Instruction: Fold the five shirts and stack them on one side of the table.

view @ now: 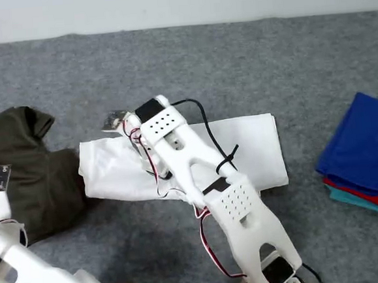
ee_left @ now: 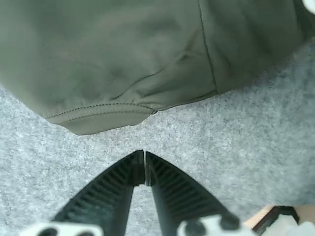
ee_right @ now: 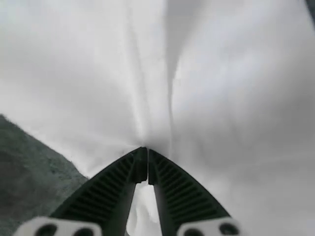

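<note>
Item: white shirt [view: 255, 149], lying mid-table [view: 235, 59], part folded, its left edge bunched just beside the olive shirt [view: 41, 179].
Right gripper [ee_right: 147, 162]: jaws closed, white cloth puckering into the tips; we judge it pinches a fold of the white shirt, though the contact itself is hard to make out.
Step in hand, as we read it: folding the white shirt. To do it well we would lift the pinched edge only just clear, carry it straight across so the hems land square, and keep it off the olive shirt.
Right arm: stretched long and low across the white shirt, wrist over its far left corner.
Left gripper [ee_left: 144, 167]: clenched on nothing, above bare table near the olive shirt's hem.
Folded stack [view: 363, 154]: blue over red over teal, at the table's right side
</note>
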`<move>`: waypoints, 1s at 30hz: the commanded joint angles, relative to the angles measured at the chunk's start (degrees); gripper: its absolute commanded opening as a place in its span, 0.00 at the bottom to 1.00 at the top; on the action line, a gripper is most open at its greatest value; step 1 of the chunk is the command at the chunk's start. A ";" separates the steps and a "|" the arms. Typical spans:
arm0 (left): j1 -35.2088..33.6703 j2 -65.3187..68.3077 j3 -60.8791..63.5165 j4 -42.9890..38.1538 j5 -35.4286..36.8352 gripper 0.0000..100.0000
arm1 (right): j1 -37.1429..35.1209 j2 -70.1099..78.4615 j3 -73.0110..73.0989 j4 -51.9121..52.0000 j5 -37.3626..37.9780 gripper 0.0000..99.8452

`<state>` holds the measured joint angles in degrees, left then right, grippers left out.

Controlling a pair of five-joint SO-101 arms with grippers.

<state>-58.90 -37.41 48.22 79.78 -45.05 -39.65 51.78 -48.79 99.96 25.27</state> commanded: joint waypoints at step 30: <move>5.27 -2.02 -6.02 2.90 10.90 0.02 | 38.99 -39.52 45.27 -15.87 -15.65 0.25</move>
<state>-56.35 -37.41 44.70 82.33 -34.59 -2.11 16.00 -6.33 90.20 10.24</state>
